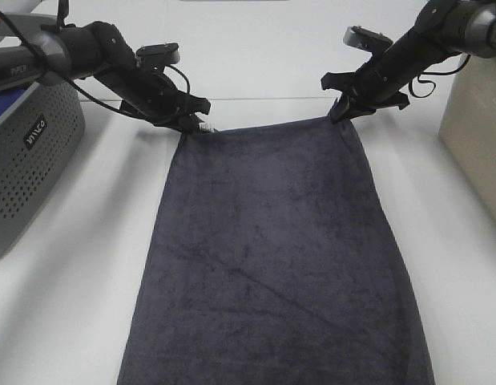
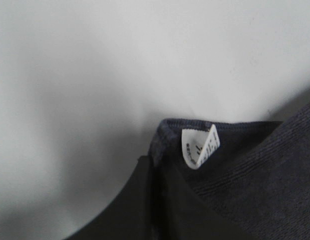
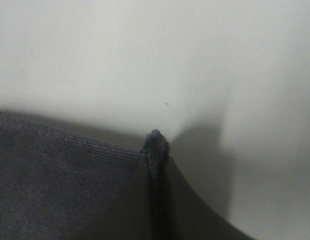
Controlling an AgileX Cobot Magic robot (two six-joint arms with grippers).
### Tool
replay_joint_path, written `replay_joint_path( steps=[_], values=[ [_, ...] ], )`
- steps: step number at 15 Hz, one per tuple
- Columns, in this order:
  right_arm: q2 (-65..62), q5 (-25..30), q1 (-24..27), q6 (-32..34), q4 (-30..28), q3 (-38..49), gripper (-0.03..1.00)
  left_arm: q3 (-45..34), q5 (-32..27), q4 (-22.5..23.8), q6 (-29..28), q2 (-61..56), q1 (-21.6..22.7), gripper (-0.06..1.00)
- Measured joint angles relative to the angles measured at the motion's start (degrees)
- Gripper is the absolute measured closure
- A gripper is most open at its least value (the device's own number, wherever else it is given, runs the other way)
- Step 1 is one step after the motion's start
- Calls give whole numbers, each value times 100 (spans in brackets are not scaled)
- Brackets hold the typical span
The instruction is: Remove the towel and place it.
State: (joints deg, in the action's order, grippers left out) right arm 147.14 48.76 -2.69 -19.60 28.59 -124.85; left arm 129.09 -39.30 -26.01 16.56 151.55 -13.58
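Note:
The dark charcoal towel [image 1: 272, 257] lies spread lengthwise on the white table, reaching from the far middle to the near edge of the exterior view. My left gripper [image 1: 193, 125] is shut on its far left corner, where the small white tag [image 2: 199, 147] shows in the left wrist view. My right gripper [image 1: 341, 112] is shut on the far right corner. In the right wrist view a tuft of towel [image 3: 155, 145] sticks out between the closed fingers. Both corners are held a little above the table surface.
A grey perforated basket [image 1: 27, 160] stands at the left edge, with something blue [image 1: 3, 103] inside it. A beige box [image 1: 476, 136] stands at the right edge. White tabletop [image 1: 79, 289] shows on both sides of the towel.

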Motion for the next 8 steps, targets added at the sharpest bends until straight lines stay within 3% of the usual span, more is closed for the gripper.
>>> replay_joint_path(
  steps=[4,8],
  values=[
    [0,-401,0,-132,309,-6,96,0,579,17,126,-92,0,94],
    [0,-1117,0,-1129,1318,-6,96,0,1530,132,149,-103,-6,94]
  ],
)
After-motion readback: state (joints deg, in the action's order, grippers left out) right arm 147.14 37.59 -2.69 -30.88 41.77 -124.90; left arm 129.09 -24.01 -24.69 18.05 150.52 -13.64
